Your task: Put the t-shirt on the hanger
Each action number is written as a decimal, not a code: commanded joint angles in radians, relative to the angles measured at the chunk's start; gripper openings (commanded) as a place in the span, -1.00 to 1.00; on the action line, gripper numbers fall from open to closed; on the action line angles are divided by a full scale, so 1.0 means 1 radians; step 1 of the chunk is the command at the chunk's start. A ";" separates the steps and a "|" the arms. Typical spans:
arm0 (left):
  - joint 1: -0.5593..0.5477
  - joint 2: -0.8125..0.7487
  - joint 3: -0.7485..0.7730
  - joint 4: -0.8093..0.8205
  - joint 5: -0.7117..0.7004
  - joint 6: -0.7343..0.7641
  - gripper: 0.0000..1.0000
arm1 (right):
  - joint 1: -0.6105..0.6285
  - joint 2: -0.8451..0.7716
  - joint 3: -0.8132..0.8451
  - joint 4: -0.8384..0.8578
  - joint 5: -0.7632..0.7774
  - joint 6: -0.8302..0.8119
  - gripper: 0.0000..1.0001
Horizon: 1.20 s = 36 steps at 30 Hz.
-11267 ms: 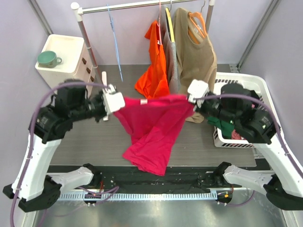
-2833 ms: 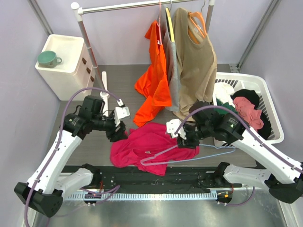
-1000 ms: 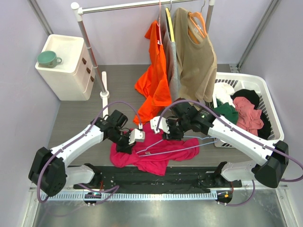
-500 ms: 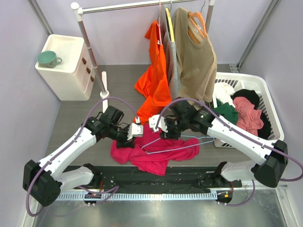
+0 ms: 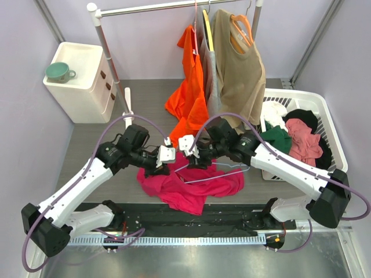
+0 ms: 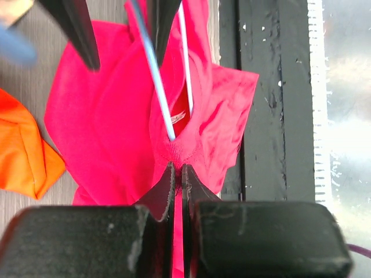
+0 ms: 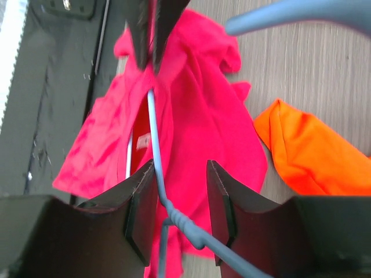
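At mid-counter, locate the t-shirt, heaped and mostly resting on the surface, with only its collar raised. Note the left hand fully closed on the collar rib, just below the white label. Note the right hand with jaws part-way apart around the twisted neck of the hanger; cannot confirm actual pressure on the wire (treat the hold as uncertain).

Compare with half a second back: both hands brought closer together and farther from the near edge, collar lifted higher, hanger swung round with them. Trace one blue shoulder wire down into the neck opening beside the label.

Read as threading begun: one shoulder of the hanger inside the collar, the other apparently outside, on top of the cloth. Expect next a push of the frame deeper, then a stretch of the collar over the second shoulder. Watch for slipping of the rib from the pinch and for snagging of the wire tip on bunched fabric.
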 commanded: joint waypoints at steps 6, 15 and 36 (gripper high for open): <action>-0.007 -0.098 0.017 0.045 -0.059 -0.071 -0.54 | 0.002 -0.035 -0.105 0.309 -0.090 0.175 -0.98; 0.059 -0.139 0.011 -0.156 -0.037 0.072 0.11 | 0.002 -0.088 -0.169 0.375 -0.092 0.240 -0.98; 0.028 -0.059 -0.115 0.199 0.023 -0.193 -0.59 | 0.002 -0.080 -0.204 0.540 -0.106 0.365 -0.98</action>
